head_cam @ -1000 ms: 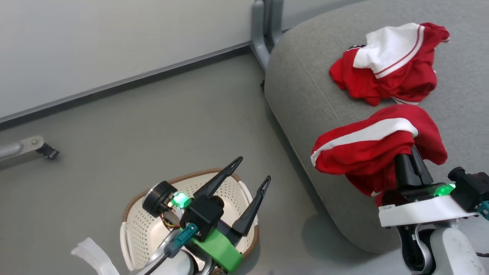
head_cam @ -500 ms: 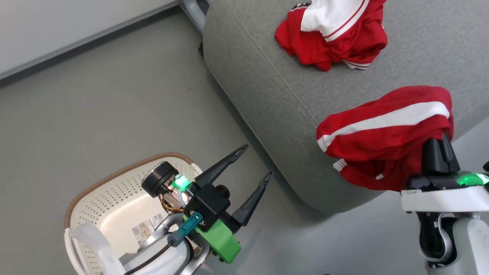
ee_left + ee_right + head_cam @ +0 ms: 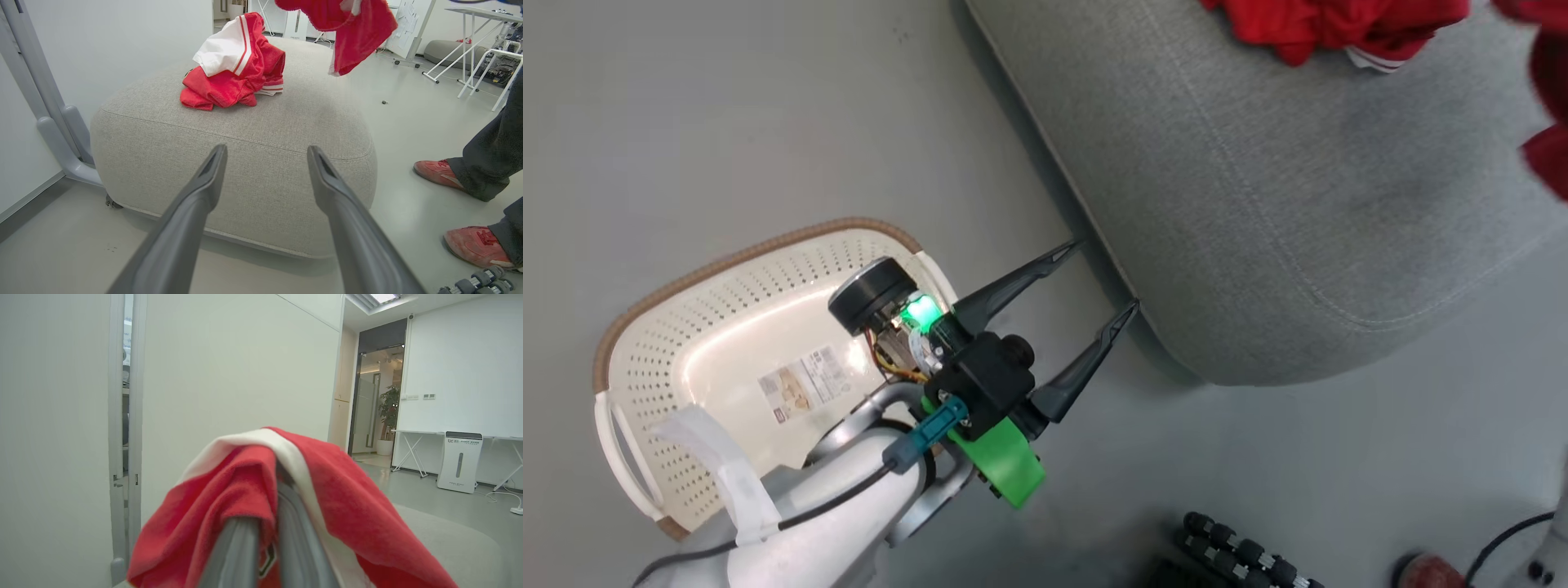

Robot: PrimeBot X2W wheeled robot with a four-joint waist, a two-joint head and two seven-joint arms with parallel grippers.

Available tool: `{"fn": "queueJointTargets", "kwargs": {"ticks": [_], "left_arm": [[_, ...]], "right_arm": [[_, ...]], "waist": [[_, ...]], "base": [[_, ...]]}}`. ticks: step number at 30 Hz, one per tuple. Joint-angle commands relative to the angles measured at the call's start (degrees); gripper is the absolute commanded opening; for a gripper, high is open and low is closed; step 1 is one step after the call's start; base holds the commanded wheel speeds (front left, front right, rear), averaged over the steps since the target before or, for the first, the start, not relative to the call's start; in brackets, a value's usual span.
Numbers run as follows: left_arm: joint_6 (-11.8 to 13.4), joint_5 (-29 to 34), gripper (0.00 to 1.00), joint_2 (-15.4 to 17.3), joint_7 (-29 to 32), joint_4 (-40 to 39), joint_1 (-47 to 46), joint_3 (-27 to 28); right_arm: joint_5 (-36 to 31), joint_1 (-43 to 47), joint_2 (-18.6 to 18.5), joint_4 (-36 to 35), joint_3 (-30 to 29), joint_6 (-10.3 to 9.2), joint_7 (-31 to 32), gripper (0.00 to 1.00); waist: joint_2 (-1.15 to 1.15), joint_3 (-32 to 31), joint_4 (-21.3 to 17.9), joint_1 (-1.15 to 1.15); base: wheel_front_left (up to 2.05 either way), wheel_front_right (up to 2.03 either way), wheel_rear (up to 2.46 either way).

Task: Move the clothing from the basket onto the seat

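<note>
So the right gripper point(image 3: 278, 498) is clamping one red garment point(image 3: 347, 522), fingers squeezed together and the cloth draping over the tips on both sides. From the left wrist view, that garment is hanging in the air up past the left gripper point(image 3: 266, 149), over the far right part of the seat point(image 3: 245, 163), and it looks clear of the cushion. The left gripper is sitting wide open, gripping nothing, fingers pointing at the near side of the seat and hovering over the floor point(image 3: 727, 122). The other garment point(image 3: 233, 69) is lying bunched on top of the seat, beyond the left fingertips. The basket point(image 3: 686, 327) is sitting on the floor right behind the left wrist, with the label point(image 3: 800, 392) showing on its bottom. Somebody's red shoes point(image 3: 437, 173) are standing off to the right of the seat.
</note>
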Motion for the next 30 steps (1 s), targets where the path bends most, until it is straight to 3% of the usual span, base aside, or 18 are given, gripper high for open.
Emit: {"fn": "queueJointTargets", "kwargs": {"ticks": [1,9,16,17,18,20,24,30], "left_arm": [[-0.5,0.8,1.00,0.5,-0.1,0.1,-2.2,0.1],[-2.6,1.7,1.00,-2.0,-2.3,0.9,-7.4,-0.1],[-3.4,1.4,1.00,-3.9,-5.9,3.1,-9.6,-0.1],[-3.1,1.0,1.00,-4.3,-6.6,3.3,-9.6,0.3],[-2.9,0.9,1.00,-4.5,-7.0,3.6,-9.7,0.6],[-2.5,0.0,1.00,-5.0,-8.2,4.1,-9.3,1.6],[-2.1,-0.3,1.00,-5.1,-9.4,4.8,-8.8,3.1],[-1.0,0.2,1.00,-5.8,-10.1,6.0,-7.0,5.1]], "right_arm": [[-1.0,-3.5,-1.3,0.3,-1.5,-0.06,0.0,0.00],[-5.6,-17.5,-10.4,9.9,-5.6,-0.06,0.0,0.00],[-7.3,-20.8,-13.9,22.6,-4.5,-0.07,0.0,0.00],[-6.8,-21.1,-13.8,24.5,-4.9,-0.06,0.0,0.15],[-6.8,-21.2,-13.8,25.7,-5.5,-0.06,0.0,0.40],[-7.5,-20.9,-13.3,28.6,-6.4,-0.06,0.0,1.00],[-8.1,-19.5,-12.1,30.7,-7.8,-0.06,0.0,1.00],[-8.5,-13.5,-9.1,24.0,-8.4,-0.06,0.0,1.00]], "waist": [[0.00,9.4,6.3,0.00],[0.00,16.1,12.2,0.00],[0.00,17.8,16.7,0.00],[0.00,17.9,17.2,0.00],[0.00,18.0,17.6,0.00],[0.00,18.0,18.2,0.00],[0.00,17.6,18.7,0.00],[0.00,14.1,19.0,0.00]], "base": [[0.00,0.00,0.00],[0.00,0.00,0.00],[0.00,0.00,0.00],[0.00,0.00,0.00],[0.00,0.00,0.00],[0.00,0.00,0.00],[0.00,0.00,0.00],[0.00,0.00,0.00]]}}
